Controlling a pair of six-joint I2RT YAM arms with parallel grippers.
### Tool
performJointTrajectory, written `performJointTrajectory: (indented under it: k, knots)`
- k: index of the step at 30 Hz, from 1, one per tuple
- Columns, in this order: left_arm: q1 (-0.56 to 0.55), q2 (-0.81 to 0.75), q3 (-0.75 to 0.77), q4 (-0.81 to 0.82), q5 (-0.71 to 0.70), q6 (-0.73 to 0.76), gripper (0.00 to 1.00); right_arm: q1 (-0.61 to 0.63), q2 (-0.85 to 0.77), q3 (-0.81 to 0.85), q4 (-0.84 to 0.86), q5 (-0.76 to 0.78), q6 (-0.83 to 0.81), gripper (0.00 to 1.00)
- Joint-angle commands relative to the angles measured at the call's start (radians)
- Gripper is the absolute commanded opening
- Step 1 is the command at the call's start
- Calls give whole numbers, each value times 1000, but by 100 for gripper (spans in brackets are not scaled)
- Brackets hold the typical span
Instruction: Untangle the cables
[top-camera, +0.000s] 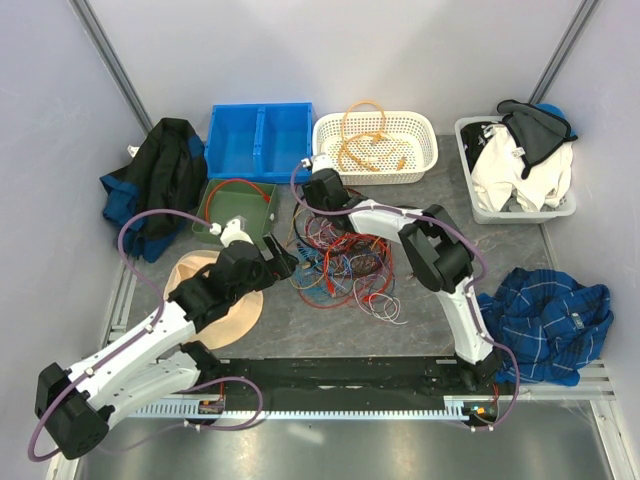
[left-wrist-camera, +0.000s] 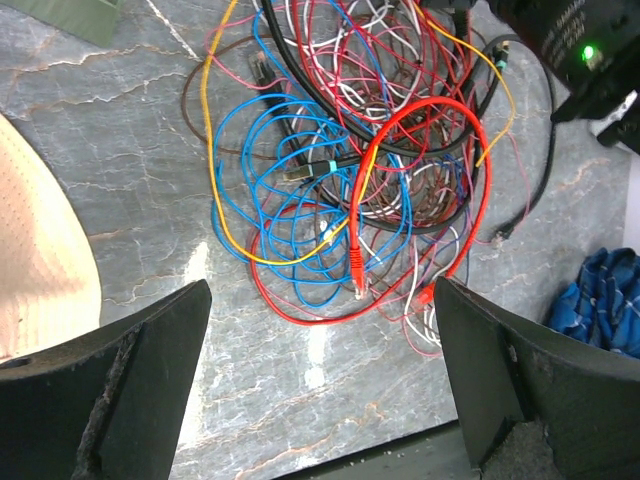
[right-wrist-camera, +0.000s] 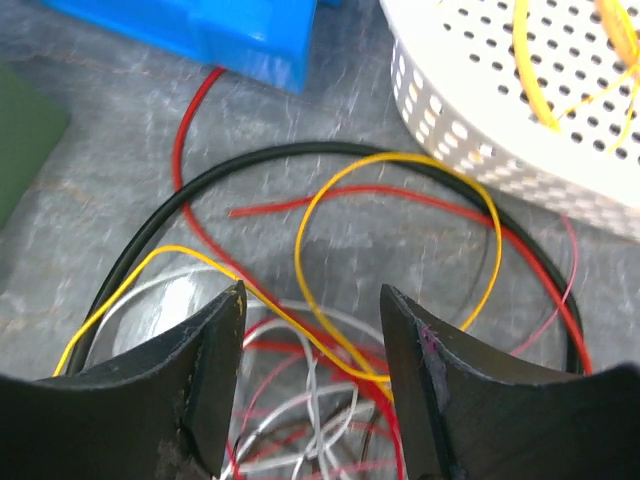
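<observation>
Sprawling on grey marbled tabletop between pale walls, cables beneath left hand, right hand, both spread.

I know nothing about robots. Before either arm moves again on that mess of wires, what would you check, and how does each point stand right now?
1. Left gripper open and empty: ok.
2. Right gripper open and empty: ok.
3. One cable alone between the right jaws: not ok. A yellow cable runs there along with red and white ones.
4. Tangle loose enough to lift one cable free: not ok. A red cable loops over a coiled blue cable.
5. Room left in the white basket: ok.
6. Fingertip height above the table: cannot tell.
</observation>
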Motion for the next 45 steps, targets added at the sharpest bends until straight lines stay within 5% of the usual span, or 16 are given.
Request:
performJointTrajectory:
  k: [1, 5, 8, 16, 19, 20, 23, 36, 45]
  knots:
    - [0, 12, 6, 7, -37, 5, 100, -5, 69, 123, -35, 63, -53, 59]
    - [0, 10, 1, 7, -41, 15, 99, -4, 92, 146, -56, 40, -38, 18]
    - [0, 3, -3, 5, -43, 16, 99, -4, 71, 126, -50, 34, -13, 0]
    - [0, -46, -23, 7, -49, 6, 97, 13, -245, -138, 100, 4, 47, 0]
    - [0, -65, -39, 5, -43, -5, 97, 15, -314, -167, 53, -81, 89, 17]
    - [0, -72, -43, 5, -43, -8, 97, 21, -332, -185, 53, -113, 99, 30]
    - [0, -97, -66, 5, -44, -24, 98, 53, -401, -287, 74, -130, 120, 43]
    - [2, -126, -109, 7, -50, -56, 99, 238, -613, -624, 59, -44, 128, 50]
    - [2, -111, -117, 10, -46, -65, 99, 249, -684, -768, 111, 27, 275, 50]
